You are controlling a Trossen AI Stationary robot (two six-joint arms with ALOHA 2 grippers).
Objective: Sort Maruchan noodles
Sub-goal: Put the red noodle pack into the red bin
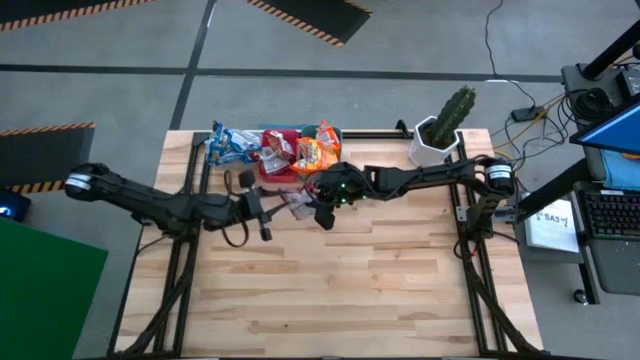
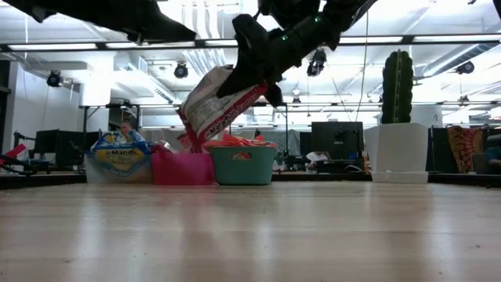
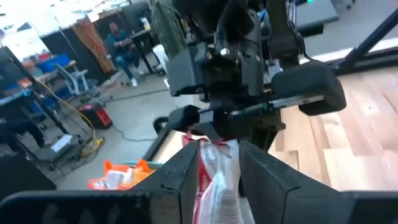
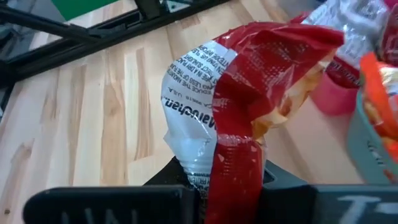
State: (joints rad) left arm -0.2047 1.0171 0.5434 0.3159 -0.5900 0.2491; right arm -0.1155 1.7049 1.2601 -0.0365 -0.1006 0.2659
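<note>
Bins (image 1: 300, 135) sat along the table's far edge. I had the right gripper (image 4: 231, 177) clamped on one end of a red Maruchan packet (image 4: 239, 99), lifted near the red bin (image 2: 182, 168). It looked light, crinkly, slippery; edge pinches seemed best. The left gripper (image 3: 217, 165) straddled it, apparently unclosed.

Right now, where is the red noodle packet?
The red noodle packet hangs off the table in the right gripper, just in front of the pink bin and teal bin.
</note>
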